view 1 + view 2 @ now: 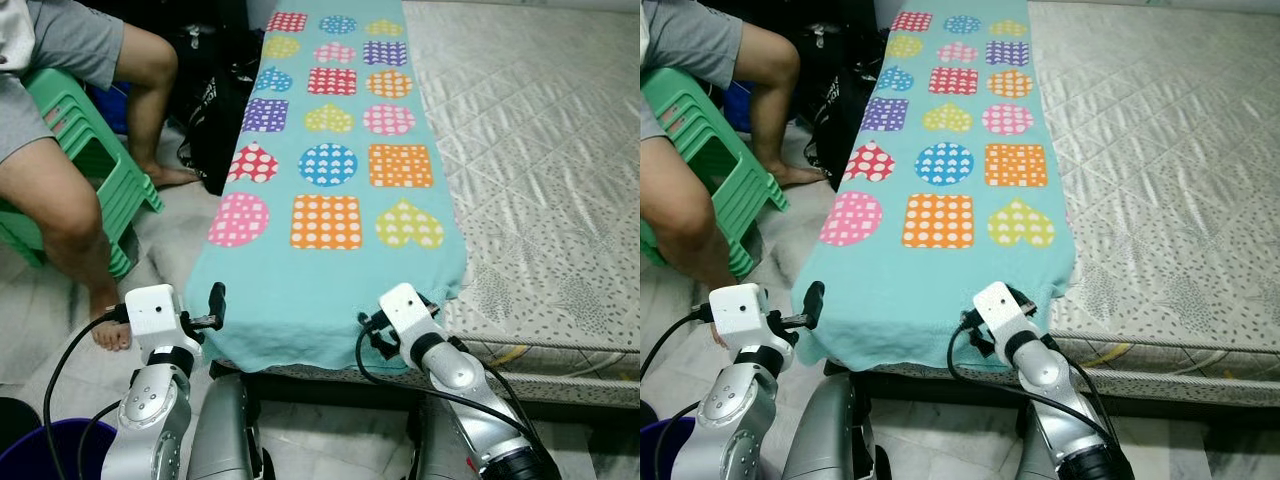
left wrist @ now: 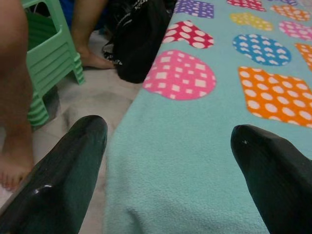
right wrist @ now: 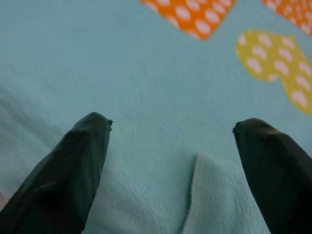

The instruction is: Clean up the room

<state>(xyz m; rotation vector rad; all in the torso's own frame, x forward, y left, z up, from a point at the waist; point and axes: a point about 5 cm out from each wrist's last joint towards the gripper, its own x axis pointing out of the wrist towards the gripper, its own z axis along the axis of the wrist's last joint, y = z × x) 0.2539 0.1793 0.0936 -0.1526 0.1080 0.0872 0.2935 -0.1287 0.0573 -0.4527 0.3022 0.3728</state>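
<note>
Blanket (image 1: 330, 290) spread along mattress (image 1: 540, 150); left hand (image 2: 168, 146), right hand (image 3: 173, 141) both spread wide over near edge.

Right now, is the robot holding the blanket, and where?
Nothing is held. Both end effectors, left and right, are open over the near edge of the blanket.

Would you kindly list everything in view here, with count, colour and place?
Blanket: one, turquoise with dotted coloured shapes, spread along the mattress's left edge.
Mattress: one, grey quilted, right of the blanket.
Stools: a green stack, left, under a seated person.
Bag: one, black, on the floor beside the blanket.
Bucket: one, purple, bottom left.
Left end effector: open, at the blanket's near left corner.
Right end effector: open, over the blanket's near hem.
</note>
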